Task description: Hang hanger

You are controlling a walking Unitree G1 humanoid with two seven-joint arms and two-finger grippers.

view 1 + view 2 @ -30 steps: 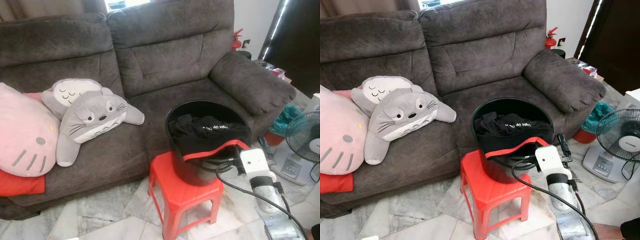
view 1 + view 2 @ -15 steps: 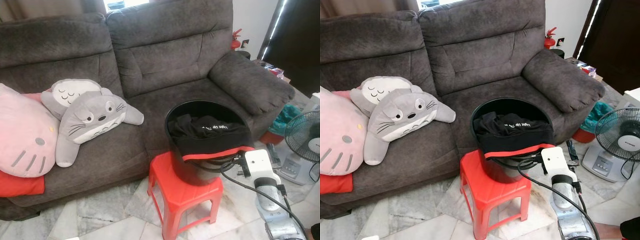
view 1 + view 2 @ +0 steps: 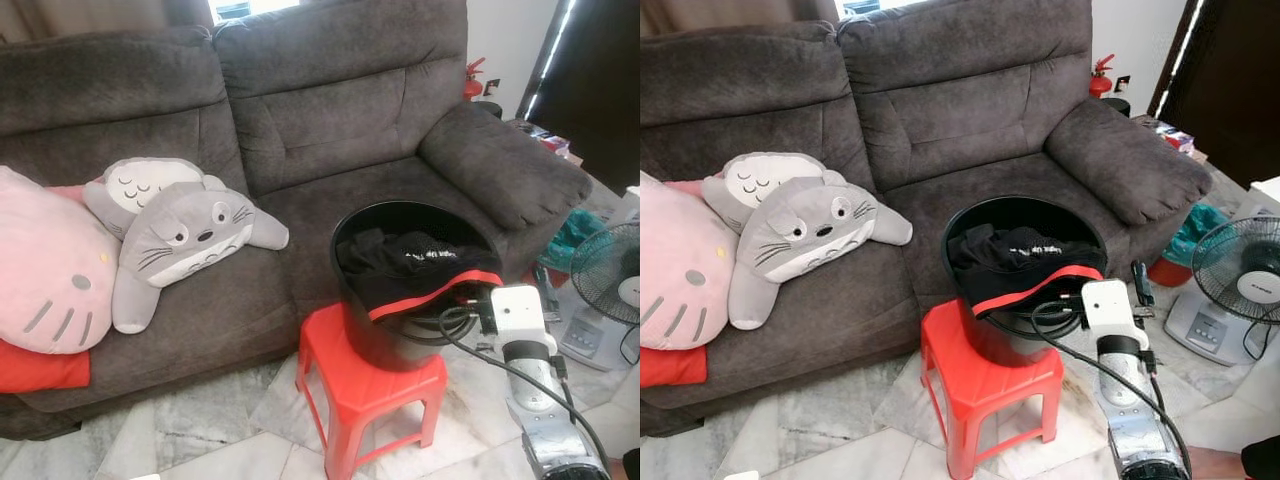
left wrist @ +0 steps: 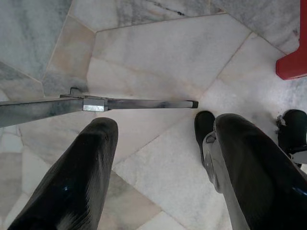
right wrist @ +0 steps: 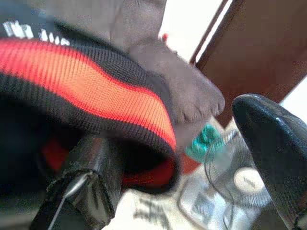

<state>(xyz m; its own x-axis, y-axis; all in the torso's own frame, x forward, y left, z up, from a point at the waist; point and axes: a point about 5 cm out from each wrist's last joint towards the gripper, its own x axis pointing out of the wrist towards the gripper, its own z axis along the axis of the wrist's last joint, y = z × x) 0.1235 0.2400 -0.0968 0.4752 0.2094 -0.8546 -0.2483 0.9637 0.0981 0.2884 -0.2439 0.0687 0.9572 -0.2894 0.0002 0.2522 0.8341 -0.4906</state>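
Right gripper [image 5: 192, 158] sits at the near rim of the black bucket [image 3: 400, 345], lower right of the head view, one finger [image 5: 81, 187] under the red-banded hem of the black garment [image 3: 425, 270] and the other outside it, fingers spread apart (no firm pinch visible). Garment lies heaped in the bucket, which stands on a red stool [image 3: 370, 395] in front of the grey sofa [image 3: 300, 120]. No hanger can be made out. Left gripper [image 4: 158, 158] hangs over the marble floor [image 4: 158, 52], fingers spread, holding nothing. Grey plush [image 3: 185, 235] and pink cushion [image 3: 45, 265] rest on the sofa at left; fan [image 3: 610, 275] at right edge.
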